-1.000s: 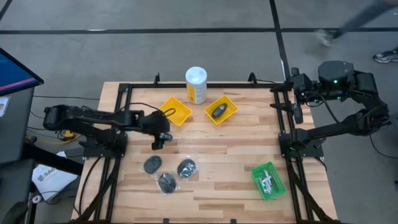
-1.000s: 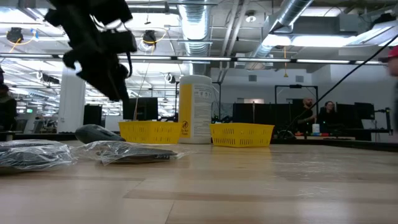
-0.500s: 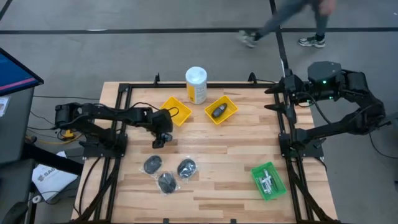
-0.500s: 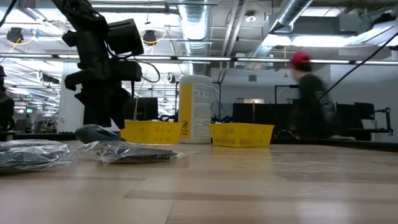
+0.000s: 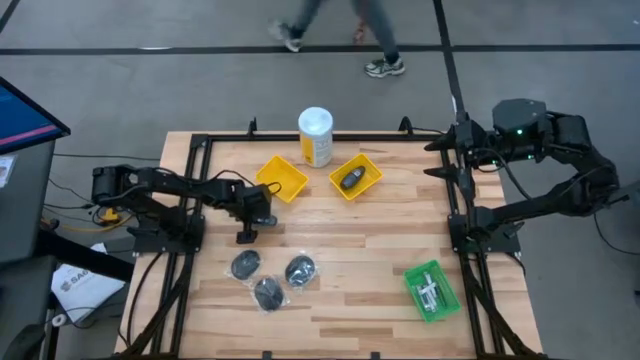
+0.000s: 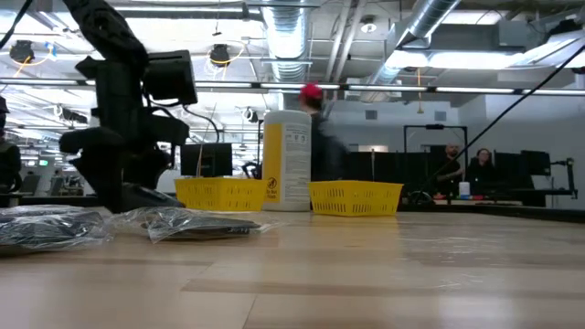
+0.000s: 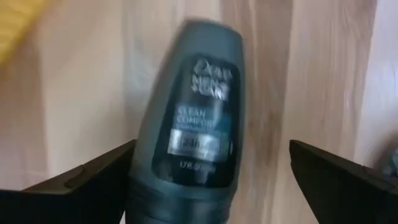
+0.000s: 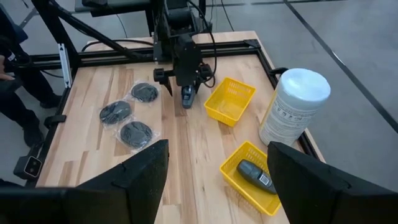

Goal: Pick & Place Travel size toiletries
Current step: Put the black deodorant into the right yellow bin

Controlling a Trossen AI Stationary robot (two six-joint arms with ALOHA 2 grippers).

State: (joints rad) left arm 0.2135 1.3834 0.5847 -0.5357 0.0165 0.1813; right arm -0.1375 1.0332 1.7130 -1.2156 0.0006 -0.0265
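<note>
Left gripper point(image 5: 246, 236) sat low over black roll-on bottle point(image 7: 189, 121) on desk point(image 5: 380, 250), fingers point(image 7: 93, 180) spread astride it; rounded body looked likely to roll or squirt free if closure landed off-centre.

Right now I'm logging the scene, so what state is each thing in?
Left claw: open, down over the roll-on deodorant.
Roll-on deodorant: lying flat on the table, not gripped.
Right claw: open, empty, high above the table.
Left yellow tray: empty.
Right yellow tray: holds a second dark deodorant.
Three wrapped discs: flat, untouched.
Canister: upright, capped.
</note>
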